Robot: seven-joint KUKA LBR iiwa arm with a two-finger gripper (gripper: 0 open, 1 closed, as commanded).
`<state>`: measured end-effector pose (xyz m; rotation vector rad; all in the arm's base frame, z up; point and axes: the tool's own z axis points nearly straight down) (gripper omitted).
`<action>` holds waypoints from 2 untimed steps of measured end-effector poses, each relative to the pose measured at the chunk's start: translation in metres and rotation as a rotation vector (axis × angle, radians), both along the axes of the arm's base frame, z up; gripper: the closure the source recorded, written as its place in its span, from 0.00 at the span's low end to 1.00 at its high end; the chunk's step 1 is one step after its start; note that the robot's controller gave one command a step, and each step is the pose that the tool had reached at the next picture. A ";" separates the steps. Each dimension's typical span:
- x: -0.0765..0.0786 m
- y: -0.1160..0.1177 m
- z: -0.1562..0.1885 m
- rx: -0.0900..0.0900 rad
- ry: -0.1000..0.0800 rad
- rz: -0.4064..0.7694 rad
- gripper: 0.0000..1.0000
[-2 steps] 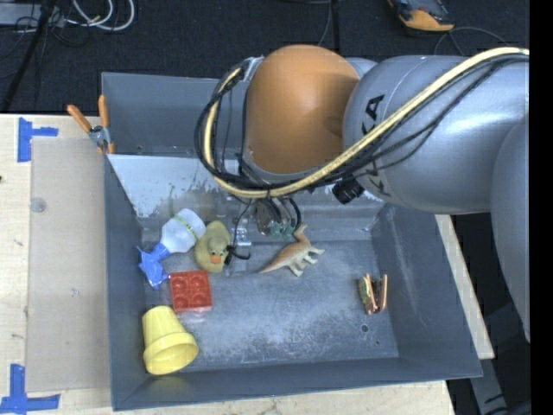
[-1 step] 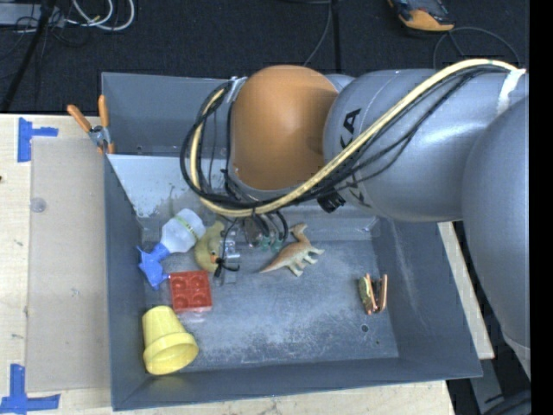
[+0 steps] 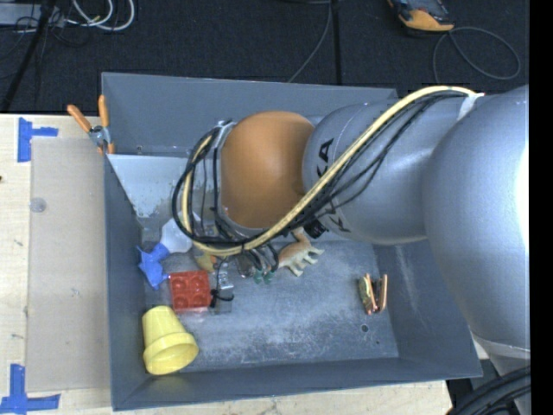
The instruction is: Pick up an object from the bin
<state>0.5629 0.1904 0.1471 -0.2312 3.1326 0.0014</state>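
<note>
My gripper (image 3: 222,289) reaches down at the bin's left part, mostly hidden under the arm's orange cover. Its tip is right beside a red block (image 3: 189,290), at that block's right edge. A blue crumpled piece (image 3: 153,264) lies just left of the block. A yellow cup (image 3: 167,341) lies on its side in the near left corner. A small green and dark piece (image 3: 261,271) sits just right of the gripper, under the arm.
A cream toothed piece (image 3: 300,255) pokes out under the arm near the bin's middle. A small brown clip (image 3: 373,293) lies alone at the right. A pale clear piece (image 3: 175,235) rests by the left wall. The arm covers the far half.
</note>
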 end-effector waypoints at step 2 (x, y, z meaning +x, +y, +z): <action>-0.025 0.016 -0.077 0.001 -0.002 0.469 1.00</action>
